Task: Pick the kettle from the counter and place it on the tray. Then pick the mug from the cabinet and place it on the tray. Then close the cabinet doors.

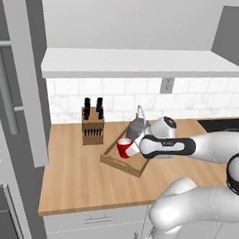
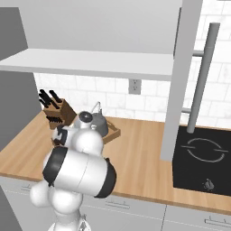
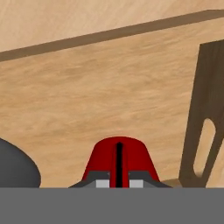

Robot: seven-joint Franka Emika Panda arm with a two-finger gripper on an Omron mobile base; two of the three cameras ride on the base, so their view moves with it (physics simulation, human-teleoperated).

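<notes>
My gripper (image 1: pixel 133 148) is shut on the small red mug (image 1: pixel 123 148) and holds it low over the wooden tray (image 1: pixel 119 164) on the counter (image 1: pixel 83 179). In the hand view the mug (image 3: pixel 118 159) sits pinched between the fingers of the gripper (image 3: pixel 118 183), just above the tray floor (image 3: pixel 109 100), with the slotted tray wall (image 3: pixel 210 127) to the right. The dark grey kettle (image 1: pixel 136 127) stands in the far end of the tray, right beside the mug. Both cabinet doors (image 1: pixel 23 85) (image 2: pixel 182 81) stand open, and the white cabinet shelf (image 1: pixel 140 62) is bare.
A wooden knife block (image 1: pixel 92 125) stands on the counter left of the tray, near the tiled wall. A black cooktop (image 2: pixel 203 158) lies to the right. The right door's long bar handle (image 2: pixel 203 76) hangs above the cooktop. Bare counter lies in front of the tray.
</notes>
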